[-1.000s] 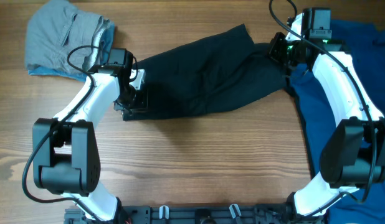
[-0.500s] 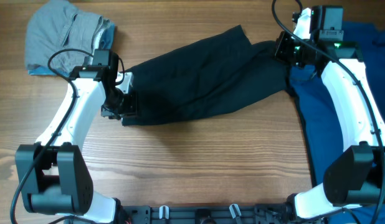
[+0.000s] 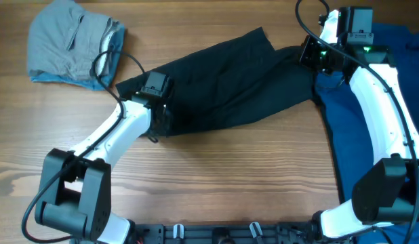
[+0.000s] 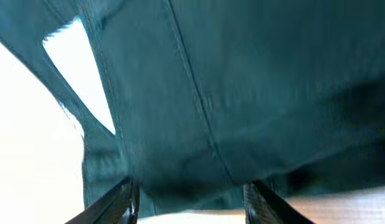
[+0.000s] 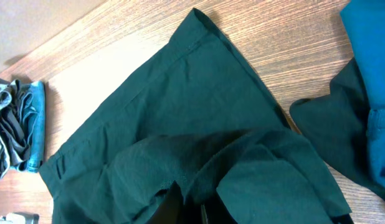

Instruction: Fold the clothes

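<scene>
A dark garment lies stretched across the table from left to upper right. My left gripper hovers over its left end. In the left wrist view the fingers stand apart, open, with the garment's seams just beyond them and nothing between them. My right gripper is shut on the garment's right end. In the right wrist view its fingers pinch a bunched fold of the dark garment.
A folded grey garment lies at the back left, also seen in the right wrist view. A blue garment covers the right side, also seen in the right wrist view. Bare wood lies in front.
My left gripper has let go of the garment's left end, opened, and moved a little toward the front over the cloth. The left end now lies flat. The right arm has risen a little.
</scene>
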